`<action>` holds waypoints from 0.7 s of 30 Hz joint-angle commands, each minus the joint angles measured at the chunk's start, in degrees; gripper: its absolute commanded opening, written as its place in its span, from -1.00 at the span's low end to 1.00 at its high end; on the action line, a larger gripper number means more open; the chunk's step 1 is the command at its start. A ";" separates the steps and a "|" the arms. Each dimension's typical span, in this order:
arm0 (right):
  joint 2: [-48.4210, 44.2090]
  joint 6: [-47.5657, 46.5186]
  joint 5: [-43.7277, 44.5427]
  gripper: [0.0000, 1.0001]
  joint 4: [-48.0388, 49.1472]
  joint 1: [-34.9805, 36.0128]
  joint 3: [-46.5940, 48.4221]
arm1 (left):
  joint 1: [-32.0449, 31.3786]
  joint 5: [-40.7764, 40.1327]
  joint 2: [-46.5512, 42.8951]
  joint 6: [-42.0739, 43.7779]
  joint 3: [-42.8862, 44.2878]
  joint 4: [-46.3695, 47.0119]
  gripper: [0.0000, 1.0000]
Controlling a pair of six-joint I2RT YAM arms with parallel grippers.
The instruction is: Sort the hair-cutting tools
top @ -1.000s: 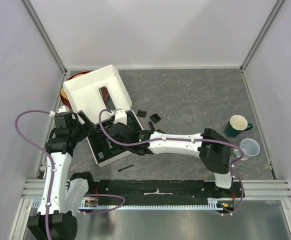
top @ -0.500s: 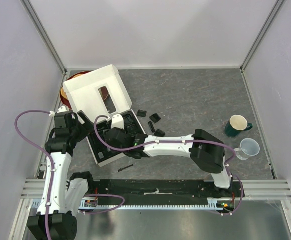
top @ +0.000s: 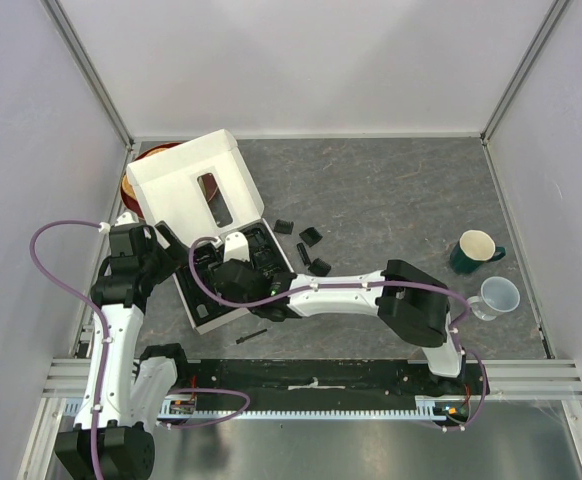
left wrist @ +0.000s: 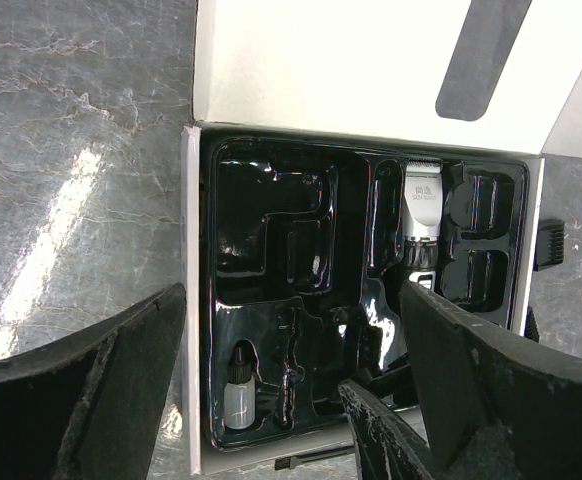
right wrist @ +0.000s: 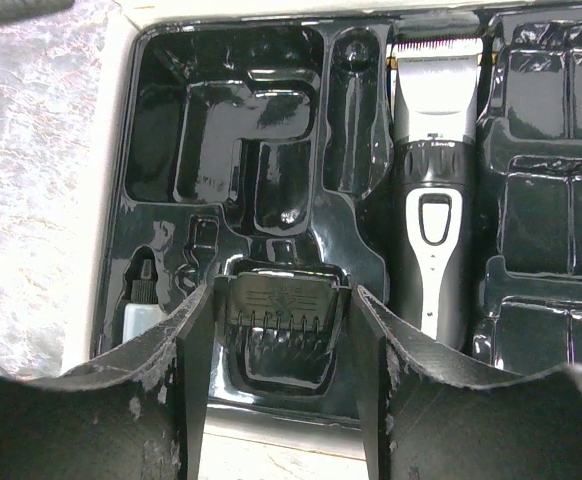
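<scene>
A black comb guard (right wrist: 283, 330) sat pinched between the fingers of the right gripper (right wrist: 283, 305), over the near edge of the black tray (right wrist: 221, 130). The silver-headed clipper (right wrist: 436, 200) lay in its slot just right of it, and a small bottle (right wrist: 139, 322) lay to the left. The left gripper (left wrist: 291, 340) hung wide apart and held nothing above the white box (top: 186, 180). Three loose guards (top: 311, 236) lay on the table (top: 391, 200) beside the box, well apart from a green mug (top: 474, 250) and a clear cup (top: 498, 296).

Visible are one clipper (right wrist: 436, 200), one small bottle (right wrist: 139, 322), at least four comb guards (right wrist: 283, 325), two cups (top: 477, 248) and one white box (top: 186, 180).
</scene>
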 commanded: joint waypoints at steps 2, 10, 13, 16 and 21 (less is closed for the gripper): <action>1.76 -0.27 1.09 -0.28 2.08 1.34 -1.00 | 0.00 0.63 -0.09 0.79 -0.27 1.64 0.87; 3.25 1.66 2.93 -0.12 -0.37 2.22 -0.04 | 0.00 0.54 -0.09 0.79 -0.27 1.64 0.87; 3.78 2.80 3.81 -0.07 -3.28 2.31 1.63 | 0.00 0.54 -0.26 0.88 -0.27 1.55 0.87; 3.78 3.24 4.78 0.07 -4.60 2.22 2.51 | 0.00 0.54 -0.26 0.88 -0.27 1.64 0.87; 3.61 3.16 4.95 0.24 -7.23 2.22 5.14 | 0.00 0.45 -0.26 0.97 -0.27 1.64 0.87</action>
